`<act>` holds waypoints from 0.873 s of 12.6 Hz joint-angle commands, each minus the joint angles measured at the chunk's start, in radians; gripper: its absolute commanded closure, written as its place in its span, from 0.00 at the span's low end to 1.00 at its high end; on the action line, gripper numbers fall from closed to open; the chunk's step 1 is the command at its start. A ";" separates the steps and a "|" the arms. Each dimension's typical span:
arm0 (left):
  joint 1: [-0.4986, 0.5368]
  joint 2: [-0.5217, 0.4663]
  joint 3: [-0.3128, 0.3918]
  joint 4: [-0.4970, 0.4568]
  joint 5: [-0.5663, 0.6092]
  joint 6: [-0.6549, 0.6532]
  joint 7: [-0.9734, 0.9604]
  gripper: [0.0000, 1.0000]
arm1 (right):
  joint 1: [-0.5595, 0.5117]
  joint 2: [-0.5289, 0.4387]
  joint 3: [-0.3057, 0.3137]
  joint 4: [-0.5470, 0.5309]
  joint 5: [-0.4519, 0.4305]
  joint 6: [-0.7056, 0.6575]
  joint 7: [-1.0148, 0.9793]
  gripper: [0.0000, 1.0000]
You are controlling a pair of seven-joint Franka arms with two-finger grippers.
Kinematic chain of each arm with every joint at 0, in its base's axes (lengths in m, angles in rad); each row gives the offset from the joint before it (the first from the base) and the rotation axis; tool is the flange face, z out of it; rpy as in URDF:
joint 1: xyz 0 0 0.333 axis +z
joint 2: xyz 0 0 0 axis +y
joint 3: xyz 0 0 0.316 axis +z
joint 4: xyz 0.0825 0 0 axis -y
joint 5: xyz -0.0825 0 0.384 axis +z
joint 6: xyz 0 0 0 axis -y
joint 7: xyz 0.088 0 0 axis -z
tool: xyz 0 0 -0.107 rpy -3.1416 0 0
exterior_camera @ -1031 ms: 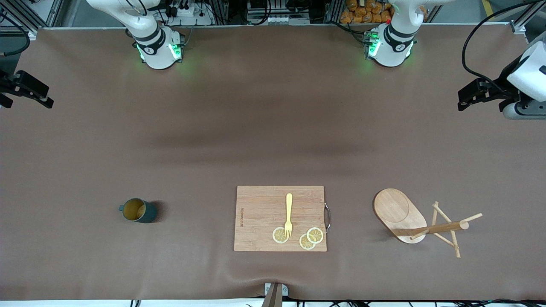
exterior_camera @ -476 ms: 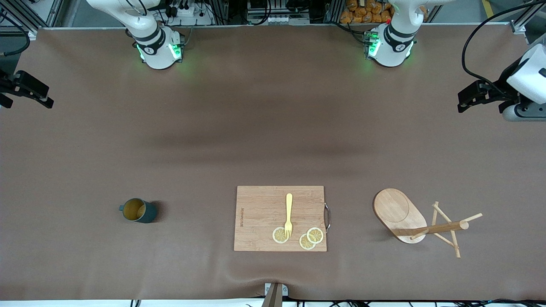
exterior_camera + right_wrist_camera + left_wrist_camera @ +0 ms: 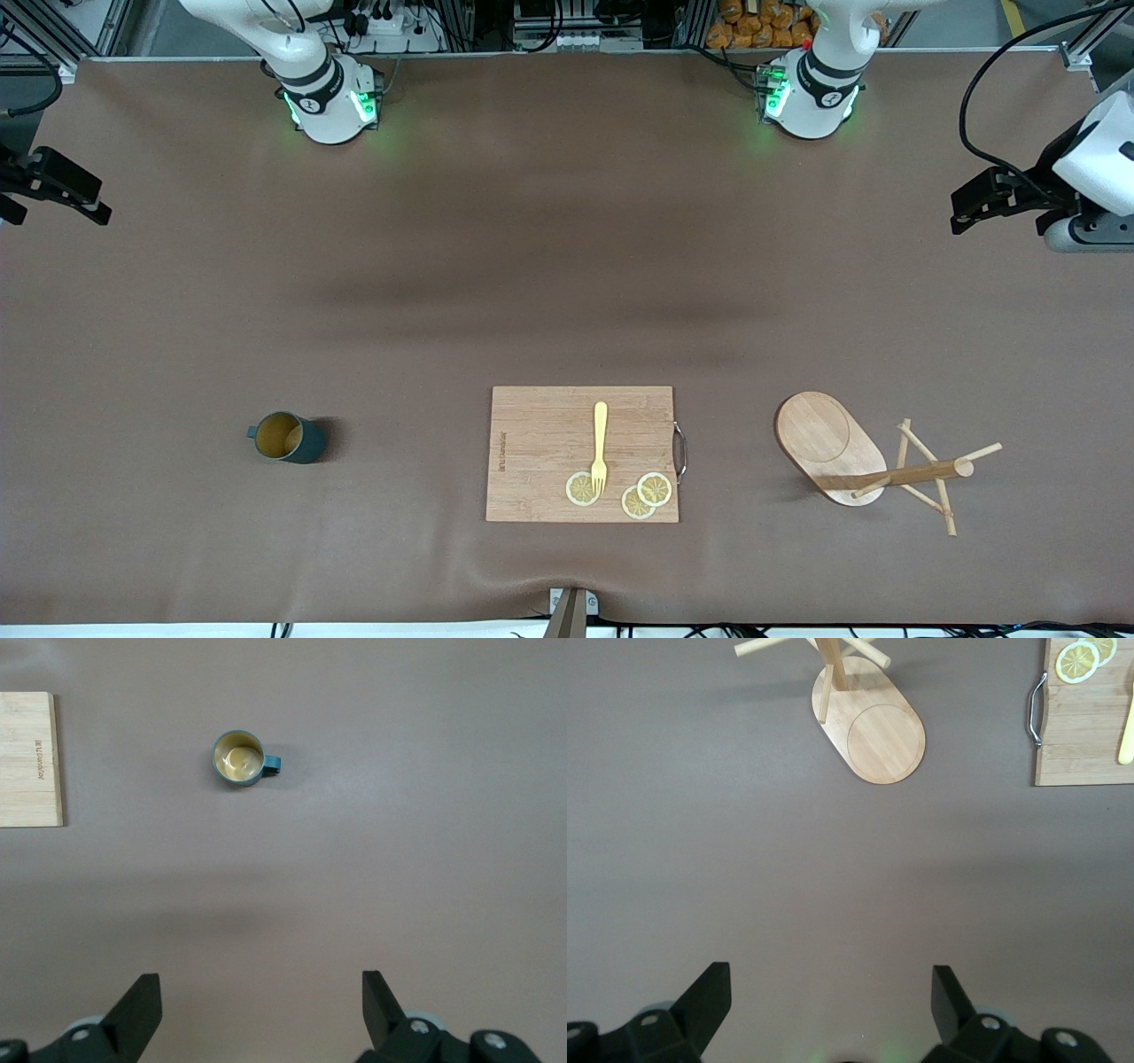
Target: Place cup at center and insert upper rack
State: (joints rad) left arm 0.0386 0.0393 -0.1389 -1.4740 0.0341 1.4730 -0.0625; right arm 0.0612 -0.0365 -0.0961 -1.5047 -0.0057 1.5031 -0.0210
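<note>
black left tool and right tool hang apparently spread.

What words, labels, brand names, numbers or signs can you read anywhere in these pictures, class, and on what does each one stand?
None can be read.
Cutting board: a short line of engraved lettering runs along the edge toward the right arm's end of the table, too small to read in both the front and right wrist views.
Right arm's base and left arm's base: each bears a small round dark badge, too small to read.
</note>
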 commanded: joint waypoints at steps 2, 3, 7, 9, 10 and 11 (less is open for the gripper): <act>0.007 -0.009 -0.008 -0.002 0.023 0.010 0.009 0.00 | 0.002 -0.002 0.004 0.006 -0.010 -0.001 0.012 0.00; 0.007 -0.007 -0.008 -0.002 0.020 0.010 0.009 0.00 | 0.002 -0.003 0.004 0.006 -0.007 -0.001 0.012 0.00; 0.007 -0.009 -0.008 -0.002 0.018 0.010 0.012 0.00 | 0.015 0.030 0.006 0.006 -0.002 -0.001 0.012 0.00; 0.007 -0.009 -0.007 -0.002 0.021 0.010 0.010 0.00 | 0.020 0.094 0.006 0.006 0.006 -0.001 0.013 0.00; 0.007 -0.009 -0.007 -0.002 0.021 0.009 -0.002 0.00 | 0.032 0.137 0.006 0.007 0.004 0.000 0.013 0.00; 0.006 -0.009 -0.007 0.003 0.023 0.010 -0.002 0.00 | 0.048 0.177 0.006 0.012 0.003 0.017 0.013 0.00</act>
State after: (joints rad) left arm 0.0387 0.0393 -0.1387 -1.4730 0.0341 1.4746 -0.0618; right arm 0.0824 0.0570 -0.0885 -1.5173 -0.0032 1.5071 -0.0210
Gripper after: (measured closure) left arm 0.000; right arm 0.000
